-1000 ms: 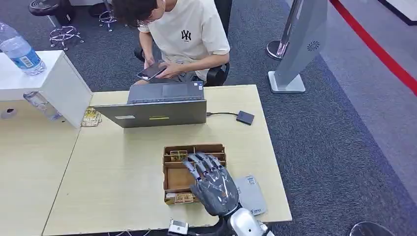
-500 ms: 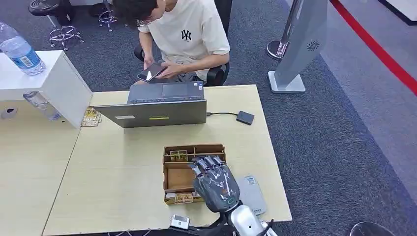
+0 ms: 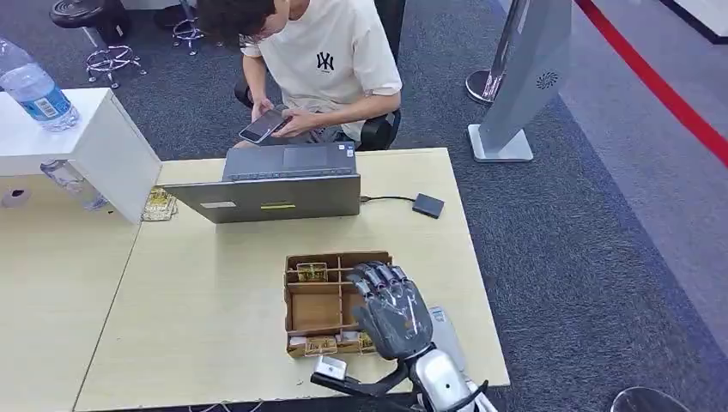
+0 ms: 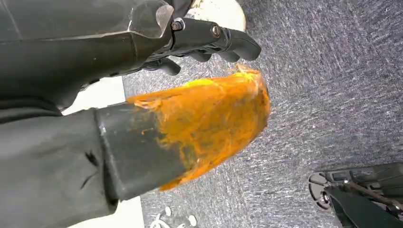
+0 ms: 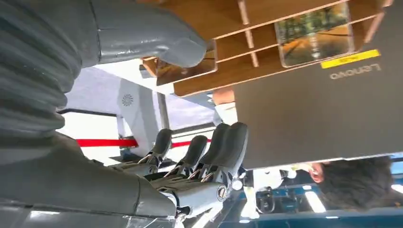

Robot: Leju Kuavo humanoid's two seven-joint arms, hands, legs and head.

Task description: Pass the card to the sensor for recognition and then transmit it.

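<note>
**Hovering over the card tray**

Hovering above the right side of the wooden card tray [image 3: 314,311] is my right hand [image 3: 392,311], back up, its fingers [image 3: 379,276] extended side by side and a little apart, with nothing between them. My thumb [image 5: 142,33] reaches toward the tray's near wall, and I cannot tell whether it touches the wood.

The tray is a shallow brown box split by thin partitions into several compartments, and it sits on the pale wooden table [image 3: 215,326]. Cards lie in it: one card [image 3: 312,272] with a dark green and gold picture rests in the far left compartment, and more cards [image 3: 319,346] of the same kind line the near edge. In my right wrist view a card shows a glossy face, green above and amber below. Just beside the tray, partly under my hand, lies a flat grey sensor [image 3: 446,336].

Beyond the tray stands a grey Lenovo laptop [image 3: 276,183], and behind it sits a person [image 3: 322,64] holding a phone [image 3: 264,125].

My left hand [image 4: 199,40] hangs over the carpet with its dark fingers curled in on nothing.
</note>
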